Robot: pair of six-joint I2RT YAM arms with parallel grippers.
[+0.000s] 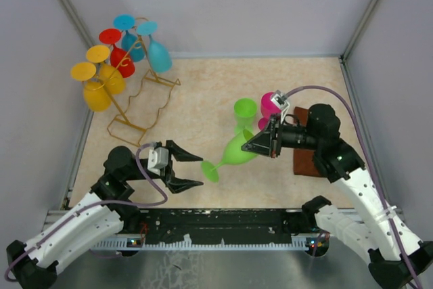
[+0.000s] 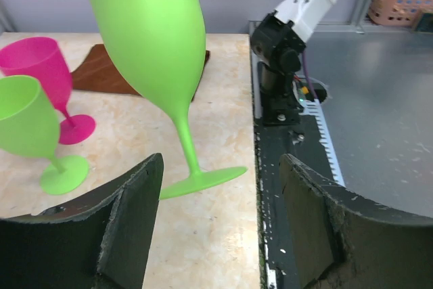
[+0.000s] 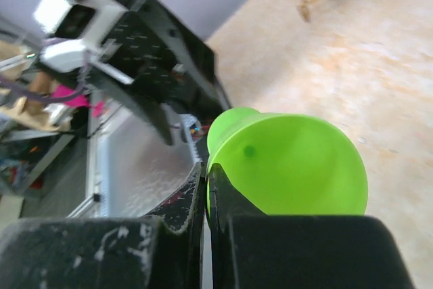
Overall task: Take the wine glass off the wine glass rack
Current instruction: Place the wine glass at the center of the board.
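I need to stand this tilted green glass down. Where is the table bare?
Bare: mid table, between the wine glass rack and the upright green glass, and the far strip by the back wall. Crowded: the right side, around the pink glass and brown mat.

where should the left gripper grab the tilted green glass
Probably the thin stem, just above the foot. The right gripper pinches the bowl rim of the tilted green glass, leaving the stem bare and pointing toward the open left gripper, so come in from the foot side, straddling the stem.
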